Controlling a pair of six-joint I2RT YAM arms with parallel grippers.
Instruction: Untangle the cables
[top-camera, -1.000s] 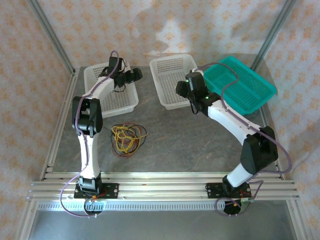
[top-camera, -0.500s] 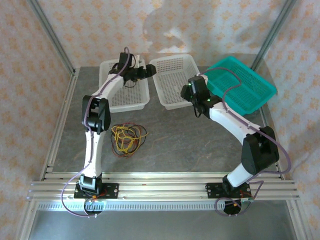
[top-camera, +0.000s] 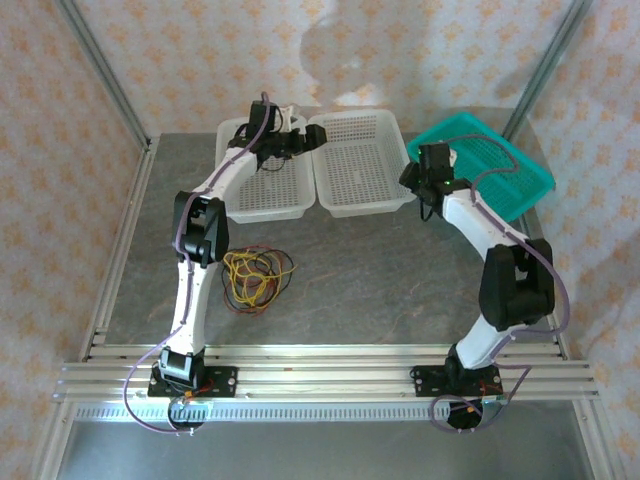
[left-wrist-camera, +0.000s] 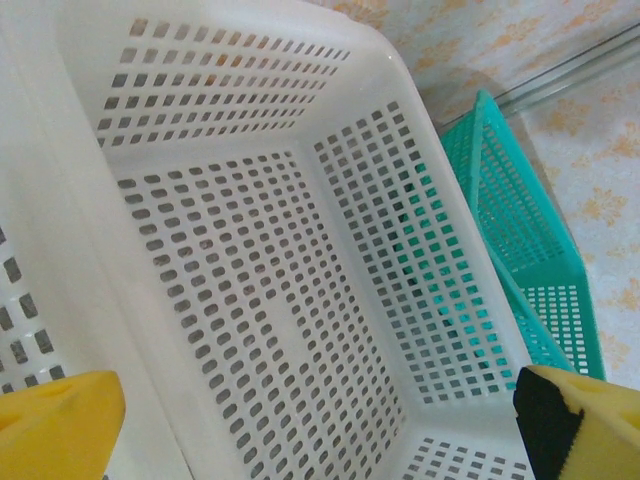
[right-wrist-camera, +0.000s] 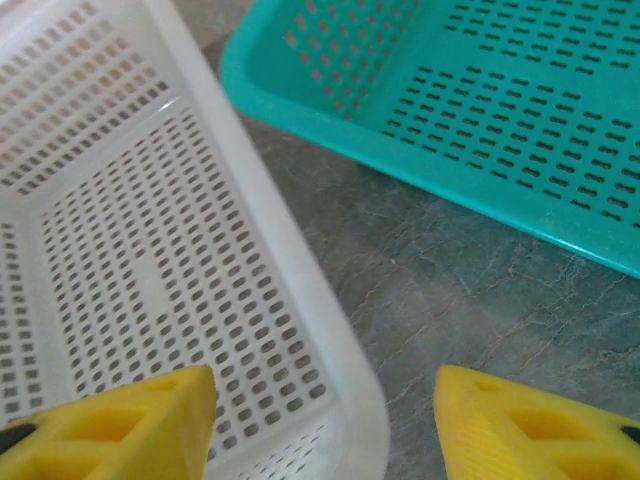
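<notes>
— Where are the cables?

— Seen from overhead, the loose tangle of thin red, yellow and black cables (top-camera: 257, 278) lies on the grey stone-patterned table (top-camera: 400, 270). It is just beside the left arm, outside every basket and well apart from both claws.

— And the claws?

— Both are at the far end. The left wrist camera looks down into the middle white perforated plastic basket (left-wrist-camera: 250, 300). The left claw (left-wrist-camera: 320, 425) has its yellow fingertips (left-wrist-camera: 55, 425) spread wide with nothing between them. The teal perforated plastic basket (left-wrist-camera: 520, 230) stands just past that white wall.

— The right one?

— The right claw (right-wrist-camera: 322, 428) is only partly open and holds nothing. Its camera catches the middle basket's corner rim below it, bare table, and the teal basket's edge. The overhead view adds a second white perforated plastic basket (top-camera: 275, 195) on the left, rim against rim with the middle one as far as I can tell.
</notes>
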